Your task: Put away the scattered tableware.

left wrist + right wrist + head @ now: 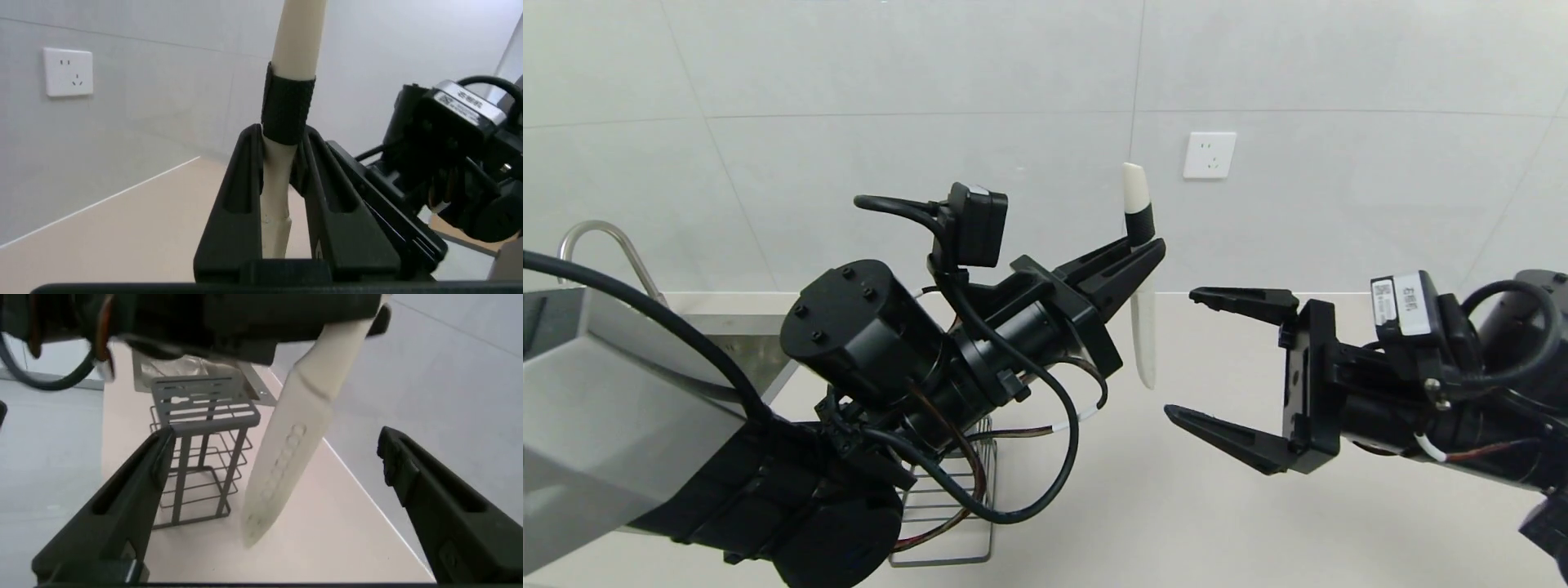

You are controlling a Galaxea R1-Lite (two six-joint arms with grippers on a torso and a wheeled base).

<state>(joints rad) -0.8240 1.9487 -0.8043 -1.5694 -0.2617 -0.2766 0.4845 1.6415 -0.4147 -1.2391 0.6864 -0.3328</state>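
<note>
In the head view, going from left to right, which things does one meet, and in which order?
Tap → wire rack → knife, clamped upright in the left gripper → right gripper, open and holding nothing.

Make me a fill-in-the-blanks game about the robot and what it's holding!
The left gripper is shut on a white ____.
The blade points ____.
The right gripper has its fingers ____.
Missing words: knife, down, open.
</note>
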